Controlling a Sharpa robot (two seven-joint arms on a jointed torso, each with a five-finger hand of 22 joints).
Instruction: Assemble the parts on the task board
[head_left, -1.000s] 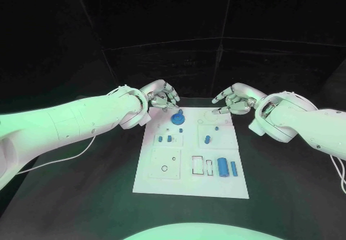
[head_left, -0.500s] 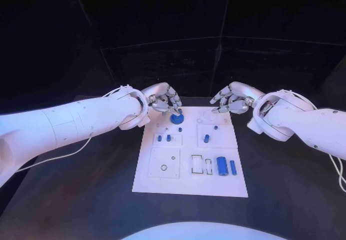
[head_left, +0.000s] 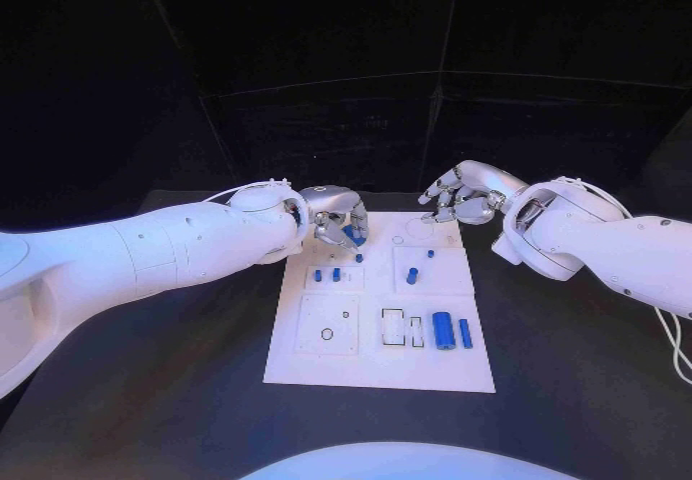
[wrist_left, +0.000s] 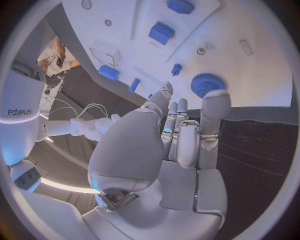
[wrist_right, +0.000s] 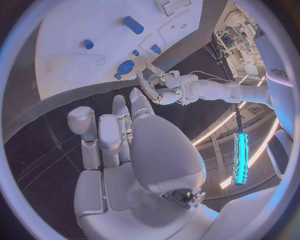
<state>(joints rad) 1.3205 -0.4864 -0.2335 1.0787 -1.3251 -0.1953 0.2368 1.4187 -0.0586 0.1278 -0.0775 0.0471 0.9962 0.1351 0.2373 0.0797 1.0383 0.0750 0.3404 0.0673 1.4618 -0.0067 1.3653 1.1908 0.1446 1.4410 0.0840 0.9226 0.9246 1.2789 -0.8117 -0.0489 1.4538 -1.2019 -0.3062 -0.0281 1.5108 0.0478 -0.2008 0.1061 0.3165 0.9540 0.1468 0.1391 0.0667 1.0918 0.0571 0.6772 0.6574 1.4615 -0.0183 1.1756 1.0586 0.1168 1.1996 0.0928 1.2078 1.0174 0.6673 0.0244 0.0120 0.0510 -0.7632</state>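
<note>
The white task board (head_left: 378, 360) lies mid-table. My left hand (head_left: 336, 224) hovers at its far left corner, fingers (wrist_left: 216, 102) curled down over the blue gear (wrist_left: 207, 84), holding nothing. From the head the gear (head_left: 356, 240) is mostly covered by that hand. My right hand (head_left: 463, 198) hangs open above the board's far right corner, empty; its palm (wrist_right: 125, 150) faces the board. Small blue pegs (head_left: 326, 274) stand left of centre, two blue pieces (head_left: 413, 275) right of them, and a blue cylinder (head_left: 443, 331) with a slim bar (head_left: 466, 334) lies nearer me.
The black table (head_left: 173, 400) surrounds the board. A white cable (head_left: 101, 322) trails under my right arm. Rectangular slots (head_left: 394, 328) and a round hole (head_left: 327, 334) mark the board's near half. The right wrist view also shows my left hand (wrist_right: 164, 87) beside the gear (wrist_right: 125, 66).
My left hand has swung right and turned down over the blue gear, covering most of it. My right hand has drifted slightly farther back.
</note>
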